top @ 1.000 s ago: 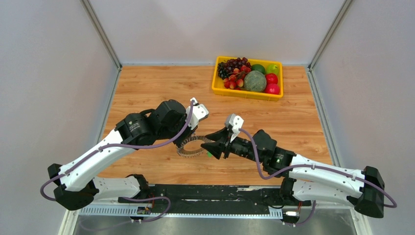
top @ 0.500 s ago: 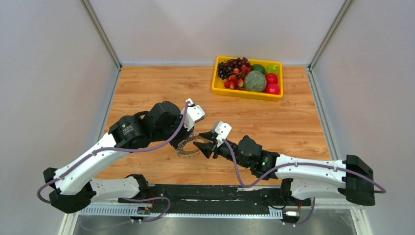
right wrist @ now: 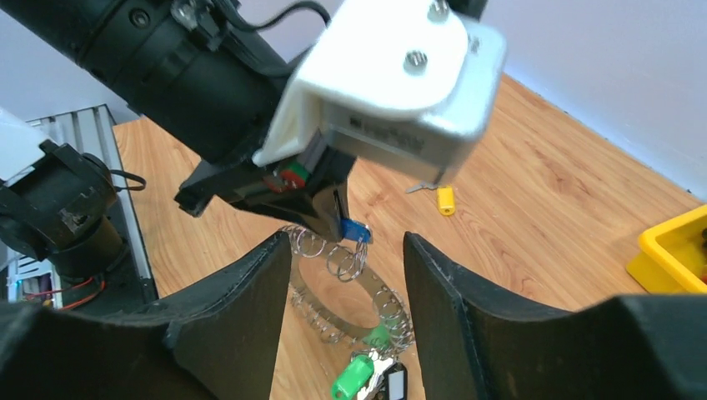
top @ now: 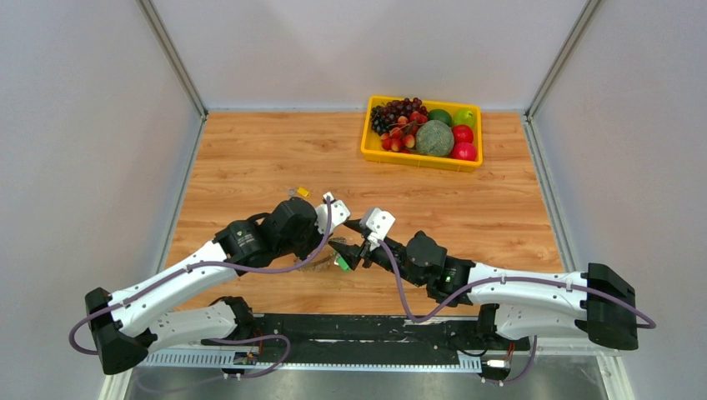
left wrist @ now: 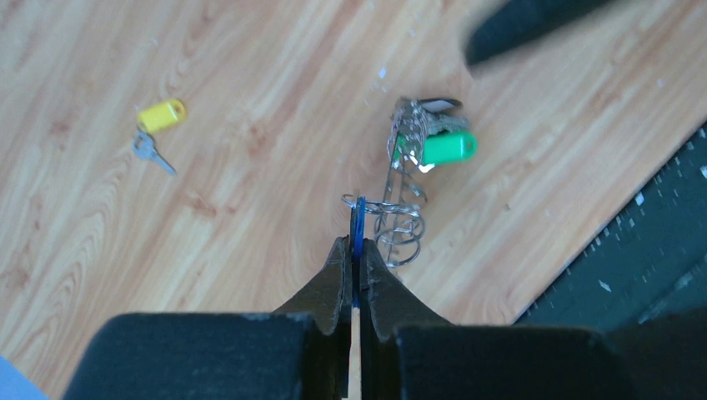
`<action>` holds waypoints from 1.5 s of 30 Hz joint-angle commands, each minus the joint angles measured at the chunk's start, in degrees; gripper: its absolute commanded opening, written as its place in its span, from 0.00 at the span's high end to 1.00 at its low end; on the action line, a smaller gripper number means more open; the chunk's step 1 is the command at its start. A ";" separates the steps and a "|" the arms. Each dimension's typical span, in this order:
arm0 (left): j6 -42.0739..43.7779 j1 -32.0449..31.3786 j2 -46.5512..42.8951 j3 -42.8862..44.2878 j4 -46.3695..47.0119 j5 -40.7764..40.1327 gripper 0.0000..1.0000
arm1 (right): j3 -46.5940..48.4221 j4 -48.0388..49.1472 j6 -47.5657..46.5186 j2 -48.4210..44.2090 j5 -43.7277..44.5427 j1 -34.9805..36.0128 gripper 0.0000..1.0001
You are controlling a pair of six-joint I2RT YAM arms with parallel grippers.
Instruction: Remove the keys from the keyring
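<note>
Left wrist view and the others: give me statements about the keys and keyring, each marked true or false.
1. The left fingers grip the blue plastic key head. True.
2. The yellow-headed silver key hangs on the dark grey keyring. False: it lies loose on the wooden table, apart from the ring.
3. The green-headed key sits at the keyring's silvery loops. True.
4. The right fingers clamp the green-headed key. False: they stand open, holding nothing.
5. The yellow plastic bin is empty. False: it holds fruit.
</note>
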 commanded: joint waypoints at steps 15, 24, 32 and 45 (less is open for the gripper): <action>2.43 0.50 -5.25 1.38 7.47 1.14 1.00 | -11.96 3.33 4.45 -11.30 -0.27 -2.38 0.43; 3.47 0.50 -9.69 -5.14 12.28 1.23 1.00 | -12.63 -6.89 14.79 -22.74 -0.13 -2.38 0.41; 3.38 0.51 -15.16 -4.83 11.70 -0.06 1.00 | -8.92 -16.39 17.81 -31.01 -0.47 -2.33 0.43; -2.51 0.51 -12.03 3.96 2.60 2.14 1.00 | -7.18 -20.39 18.74 -32.74 -4.13 -2.40 0.44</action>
